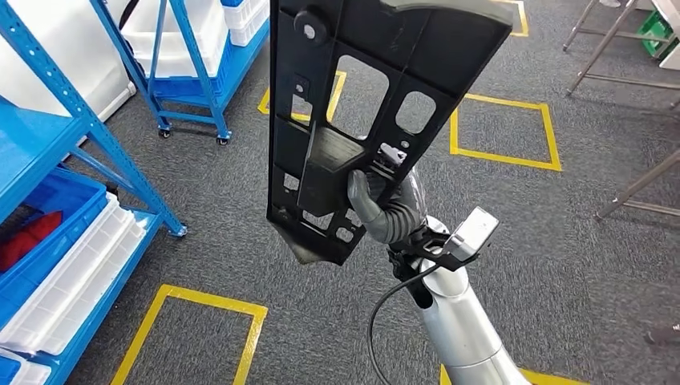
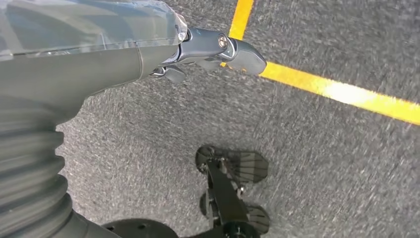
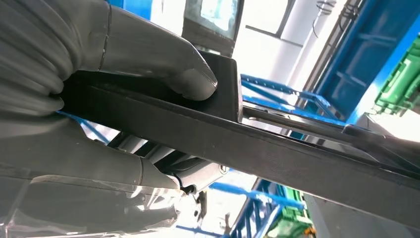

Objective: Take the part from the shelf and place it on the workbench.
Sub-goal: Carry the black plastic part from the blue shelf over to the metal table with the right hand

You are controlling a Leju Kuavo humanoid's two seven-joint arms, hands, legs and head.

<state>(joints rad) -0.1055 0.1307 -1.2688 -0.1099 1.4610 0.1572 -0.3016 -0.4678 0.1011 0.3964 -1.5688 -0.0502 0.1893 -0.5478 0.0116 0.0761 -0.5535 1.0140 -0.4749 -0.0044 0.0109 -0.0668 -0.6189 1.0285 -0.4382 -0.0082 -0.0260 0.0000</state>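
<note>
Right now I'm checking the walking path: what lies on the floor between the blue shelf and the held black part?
Bare grey carpet in the head view between blue shelf and black part.

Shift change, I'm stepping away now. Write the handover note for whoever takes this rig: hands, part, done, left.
Right hand: grips the black plastic part by its lower end, holding it up over the grey carpet.
Left hand: holds nothing, hangs over the carpet near a yellow floor line.
Blue shelf is at the robot's left.
Done: part is off the shelf.
Left: reach the workbench and set the part down on it.
</note>
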